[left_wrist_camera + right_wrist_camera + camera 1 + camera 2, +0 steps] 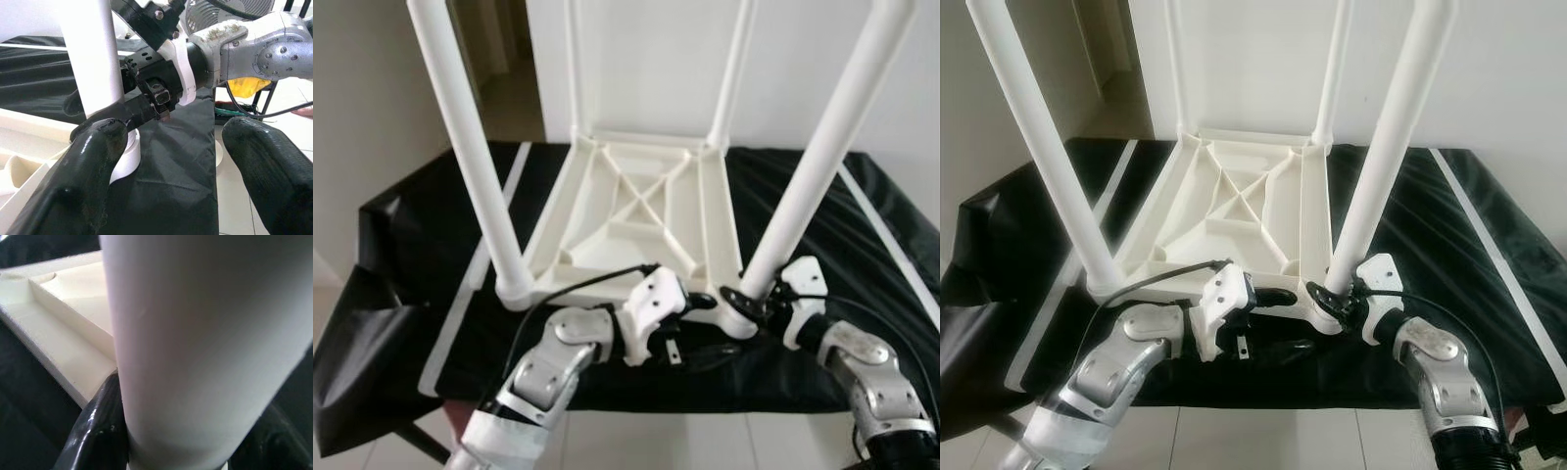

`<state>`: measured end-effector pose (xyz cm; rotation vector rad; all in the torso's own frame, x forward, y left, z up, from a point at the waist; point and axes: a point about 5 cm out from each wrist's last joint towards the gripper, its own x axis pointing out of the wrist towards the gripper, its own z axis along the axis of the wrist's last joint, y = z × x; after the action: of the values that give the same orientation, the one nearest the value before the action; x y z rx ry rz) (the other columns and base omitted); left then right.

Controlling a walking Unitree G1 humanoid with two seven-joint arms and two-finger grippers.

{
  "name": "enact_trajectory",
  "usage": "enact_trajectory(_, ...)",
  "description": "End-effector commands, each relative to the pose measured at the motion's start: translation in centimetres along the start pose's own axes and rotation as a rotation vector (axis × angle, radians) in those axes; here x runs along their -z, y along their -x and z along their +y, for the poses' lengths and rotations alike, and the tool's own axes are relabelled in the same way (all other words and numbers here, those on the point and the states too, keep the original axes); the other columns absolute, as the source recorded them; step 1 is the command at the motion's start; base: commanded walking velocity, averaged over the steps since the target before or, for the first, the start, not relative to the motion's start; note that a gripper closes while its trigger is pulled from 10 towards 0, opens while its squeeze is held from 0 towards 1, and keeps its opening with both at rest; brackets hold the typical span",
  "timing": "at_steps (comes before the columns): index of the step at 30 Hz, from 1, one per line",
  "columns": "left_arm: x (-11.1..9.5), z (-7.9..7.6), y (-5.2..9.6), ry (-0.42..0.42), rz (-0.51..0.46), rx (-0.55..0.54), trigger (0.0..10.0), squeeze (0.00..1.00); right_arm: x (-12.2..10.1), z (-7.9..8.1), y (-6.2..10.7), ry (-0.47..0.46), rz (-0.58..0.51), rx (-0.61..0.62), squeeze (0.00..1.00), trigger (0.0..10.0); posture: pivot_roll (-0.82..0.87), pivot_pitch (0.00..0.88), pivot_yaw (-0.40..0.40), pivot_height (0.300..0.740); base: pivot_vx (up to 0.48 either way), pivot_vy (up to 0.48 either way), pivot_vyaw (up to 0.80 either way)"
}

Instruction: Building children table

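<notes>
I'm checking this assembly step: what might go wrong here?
1. The right gripper clamps the near right leg at its base; if it isn't fully seated, it may tilt.
2. The open left gripper sits close to that joint and may hit the right one.
3. The tabletop rests on a loose black cloth and may slide.

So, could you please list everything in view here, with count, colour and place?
Children's table: one, white, upside down on the black sheet.
Table legs: four, white, standing up from the corners.
Black sheet: one, white stripes, covering the work surface.
Floor: pale tiles, in front.
Wall: white, behind.
Left pincer: black fingers open, beside the near right leg.
Right pincer: shut around that leg's base.
</notes>
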<state>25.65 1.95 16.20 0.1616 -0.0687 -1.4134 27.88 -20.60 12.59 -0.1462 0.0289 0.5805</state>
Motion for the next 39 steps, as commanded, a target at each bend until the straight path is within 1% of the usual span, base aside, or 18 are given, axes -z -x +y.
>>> enact_trajectory(1, -0.2, 0.1, -0.3, -0.005, -0.009, 0.006, 10.0, 0.00, 0.4, 0.6, 0.3, -0.044, -0.019, 0.033, 0.00, 10.0, -0.04, 0.000, 0.010, 0.740, 0.000, 0.000, 0.00)
enact_trajectory(4, -0.1, 0.2, -0.5, -0.014, -0.007, 0.006, 10.0, 0.00, 0.2, 1.3, 0.5, -0.114, -0.080, 0.114, 0.00, 10.0, -0.06, 0.000, 0.015, 0.740, 0.000, 0.000, 0.00)
enact_trajectory(9, 0.1, 0.6, -0.7, -0.046, 0.007, -0.023, 10.0, 0.00, 0.2, 1.7, 0.6, -0.150, -0.100, 0.190, 0.00, 10.0, -0.07, 0.000, 0.016, 0.740, 0.000, 0.000, 0.00)
enact_trajectory(15, 0.3, 1.8, -0.9, -0.069, 0.020, -0.106, 10.0, 0.00, 0.3, 2.3, 0.6, -0.153, -0.091, 0.291, 0.00, 10.0, -0.08, 0.000, 0.017, 0.740, 0.000, 0.000, 0.00)
enact_trajectory(17, 0.5, 2.7, -0.6, -0.086, 0.042, -0.172, 10.0, 0.00, 0.7, 2.5, 0.8, -0.140, -0.062, 0.391, 0.00, 10.0, -0.07, 0.000, 0.012, 0.740, 0.000, 0.000, 0.00)
enact_trajectory(19, 0.6, 3.3, -0.4, -0.096, 0.044, -0.215, 10.0, 0.00, 1.0, 3.0, 0.8, -0.123, -0.031, 0.407, 0.00, 10.0, -0.07, 0.000, 0.012, 0.740, 0.000, 0.000, 0.00)
enact_trajectory(21, 0.7, 3.7, -0.3, -0.091, 0.053, -0.241, 10.0, 0.00, 1.0, 3.1, 0.8, -0.139, -0.026, 0.441, 0.00, 10.0, -0.07, 0.000, 0.008, 0.740, 0.000, 0.000, 0.00)
enact_trajectory(23, 1.0, 4.4, 0.0, -0.101, 0.078, -0.294, 10.0, 0.00, 1.1, 3.1, 0.7, -0.176, -0.026, 0.534, 0.00, 10.0, -0.07, 0.000, 0.005, 0.740, 0.000, 0.000, 0.00)
enact_trajectory(24, 1.0, 4.4, 0.0, -0.101, 0.078, -0.294, 10.0, 0.00, 1.1, 3.1, 0.7, -0.176, -0.026, 0.534, 0.00, 10.0, -0.07, 0.000, 0.005, 0.740, 0.000, 0.000, 0.00)
enact_trajectory(27, 2.2, 5.4, 0.4, -0.118, 0.176, -0.367, 10.0, 0.00, 1.3, 3.6, 0.6, -0.201, -0.022, 0.597, 0.00, 10.0, -0.07, 0.000, 0.004, 0.740, 0.000, 0.000, 0.00)
enact_trajectory(29, 2.2, 5.4, 0.4, -0.118, 0.176, -0.367, 10.0, 0.00, 1.3, 3.6, 0.6, -0.201, -0.022, 0.597, 0.00, 10.0, -0.07, 0.000, 0.004, 0.740, 0.000, 0.000, 0.00)
enact_trajectory(30, 2.8, 5.7, 0.6, -0.129, 0.212, -0.380, 10.0, 0.00, 1.8, 3.8, 0.6, -0.202, -0.002, 0.631, 0.00, 10.0, -0.06, 0.000, 0.002, 0.740, 0.000, 0.000, 0.00)
enact_trajectory(33, 3.0, 5.9, 0.8, -0.137, 0.226, -0.390, 10.0, 0.00, 2.0, 3.8, 0.7, -0.214, 0.010, 0.666, 0.00, 10.0, -0.06, 0.000, 0.000, 0.740, 0.000, 0.000, 0.00)
enact_trajectory(34, 3.0, 6.1, 0.8, -0.134, 0.229, -0.400, 10.0, 0.00, 2.1, 3.6, 0.8, -0.220, 0.017, 0.718, 0.22, 10.0, -0.06, 0.000, -0.002, 0.740, 0.000, 0.000, 0.00)
enact_trajectory(35, 3.0, 6.1, 0.8, -0.134, 0.229, -0.400, 10.0, 0.00, 2.1, 3.6, 0.8, -0.220, 0.017, 0.718, 0.22, 10.0, -0.06, 0.000, -0.002, 0.740, 0.000, 0.000, 0.00)
enact_trajectory(36, 3.0, 6.2, 0.8, -0.132, 0.229, -0.406, 10.0, 0.00, 2.1, 3.5, 0.9, -0.224, 0.025, 0.755, 0.67, 10.0, -0.06, 0.000, -0.002, 0.740, 0.000, 0.000, 0.00)
enact_trajectory(38, 3.0, 6.3, 0.7, -0.130, 0.228, -0.411, 10.0, 0.00, 2.2, 3.7, 0.9, -0.241, 0.032, 0.774, 0.67, 10.0, -0.06, 0.000, -0.006, 0.740, 0.000, 0.000, 0.00)
enact_trajectory(39, 3.2, 6.3, 0.6, -0.126, 0.231, -0.419, 10.0, 0.00, 2.0, 4.4, 0.6, -0.276, 0.009, 0.759, 1.00, 10.0, -0.06, 0.000, -0.010, 0.740, 0.000, 0.000, 0.00)
